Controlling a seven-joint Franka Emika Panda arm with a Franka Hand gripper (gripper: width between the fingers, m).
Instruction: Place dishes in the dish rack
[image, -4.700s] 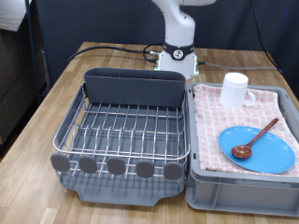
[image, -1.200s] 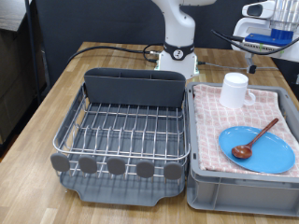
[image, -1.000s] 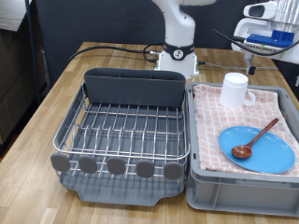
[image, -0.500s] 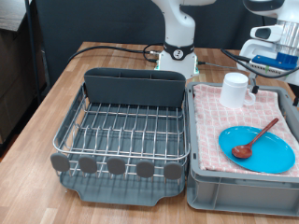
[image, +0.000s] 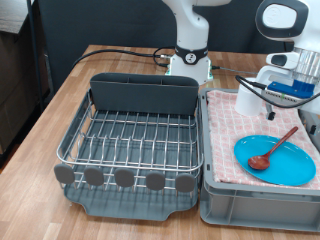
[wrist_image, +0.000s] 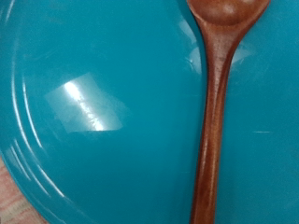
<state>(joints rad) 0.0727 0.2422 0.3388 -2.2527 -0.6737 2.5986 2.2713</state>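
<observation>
The light-blue plate (image: 275, 162) lies on the pink checked cloth in the grey bin, with the reddish-brown wooden spoon (image: 276, 146) across it. The white mug (image: 248, 97) stands at the bin's far end, partly hidden by the arm. My gripper (image: 288, 97) hangs above the bin's far right side, over the plate and spoon; its black-tipped fingers are open. The wrist view is filled by the plate (wrist_image: 93, 112) and the spoon's handle (wrist_image: 215, 121); no fingers show there. The dish rack (image: 130, 140) on the exterior view's left holds no dishes.
The grey bin (image: 250, 208) with the pink checked cloth (image: 228, 135) stands right beside the rack. The rack's tall grey caddy (image: 143, 95) is at its far end. The robot base (image: 188, 58) and cables lie behind, on the wooden table (image: 50, 110).
The arm has come down from the exterior view's top right and now hangs low over the bin, partly covering the mug. Plate, spoon and mug have not moved.
</observation>
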